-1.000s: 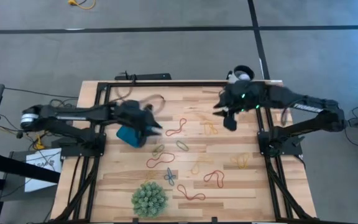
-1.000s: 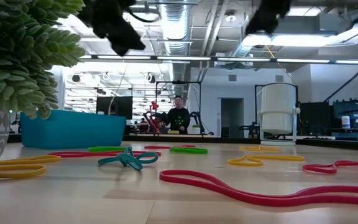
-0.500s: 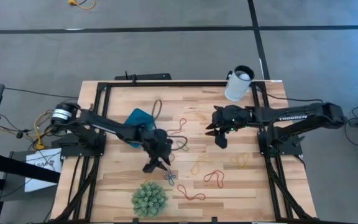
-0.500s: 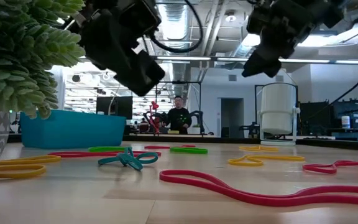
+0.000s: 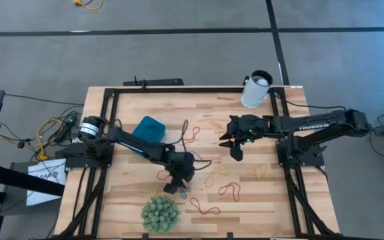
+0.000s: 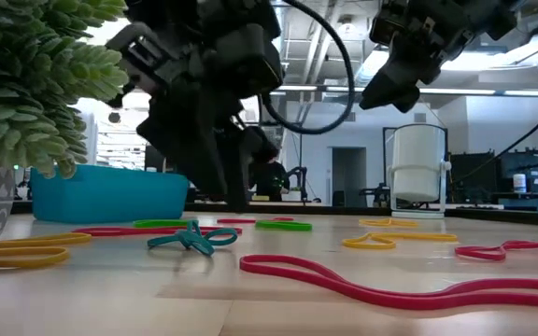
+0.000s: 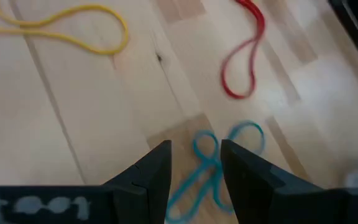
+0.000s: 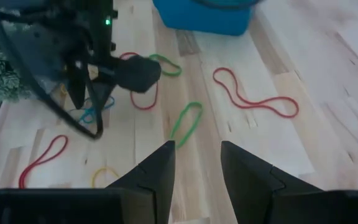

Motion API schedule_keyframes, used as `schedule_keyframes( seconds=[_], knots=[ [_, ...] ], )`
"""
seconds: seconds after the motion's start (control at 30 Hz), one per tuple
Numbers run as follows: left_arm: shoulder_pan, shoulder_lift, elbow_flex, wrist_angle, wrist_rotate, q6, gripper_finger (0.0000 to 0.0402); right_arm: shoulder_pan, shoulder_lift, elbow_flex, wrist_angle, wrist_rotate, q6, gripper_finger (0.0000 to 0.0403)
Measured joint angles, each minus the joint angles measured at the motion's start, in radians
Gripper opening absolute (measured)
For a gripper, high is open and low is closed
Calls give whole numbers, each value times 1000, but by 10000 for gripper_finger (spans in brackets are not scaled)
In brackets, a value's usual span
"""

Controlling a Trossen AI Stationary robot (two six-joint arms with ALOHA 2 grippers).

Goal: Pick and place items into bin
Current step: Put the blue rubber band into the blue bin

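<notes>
Rubber-band items lie flat and scattered on the wooden table: a blue one (image 5: 181, 191), red ones (image 5: 229, 191) and yellow ones (image 5: 259, 172). The teal bin (image 5: 150, 128) sits on the table at the far left. My left gripper (image 5: 173, 186) hangs open and slanting down just over the blue band (image 7: 211, 168), whose loops show between and beyond its fingers. My right gripper (image 5: 229, 147) hovers open above the table's right middle, over a green band (image 8: 187, 119), and touches nothing.
A green potted plant (image 5: 160, 212) stands at the near edge, close to my left gripper. A white cup (image 5: 255, 90) stands at the far right corner. A black frame borders the table, and a person shows in the room beyond (image 6: 269, 177).
My left gripper has swung from over the bin toward the table's near edge and its middle, sinking and tipping downward until it hangs over the blue band. My right gripper has come down and away from the cup, then kept still. Both stay open.
</notes>
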State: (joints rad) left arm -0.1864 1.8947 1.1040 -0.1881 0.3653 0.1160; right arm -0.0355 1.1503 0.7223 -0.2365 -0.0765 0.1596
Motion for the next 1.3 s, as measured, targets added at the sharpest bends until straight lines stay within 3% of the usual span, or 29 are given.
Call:
schedule_keyframes(
  seconds=[0.13, 0.67, 1.0, 1.3],
  knots=[
    [-19, 32, 14, -5, -83, -30, 128, 1, 0, 0, 8, 0, 0, 123],
    [-117, 37, 14, -26, -189, -265, 128, 1, 0, 0, 10, -1, 0, 123],
    [-158, 37, 13, -8, -187, -393, 128, 1, 0, 0, 10, -2, -2, 123],
    [-162, 37, 13, -27, -194, -416, 128, 1, 0, 0, 10, -3, -11, 123]
  ],
)
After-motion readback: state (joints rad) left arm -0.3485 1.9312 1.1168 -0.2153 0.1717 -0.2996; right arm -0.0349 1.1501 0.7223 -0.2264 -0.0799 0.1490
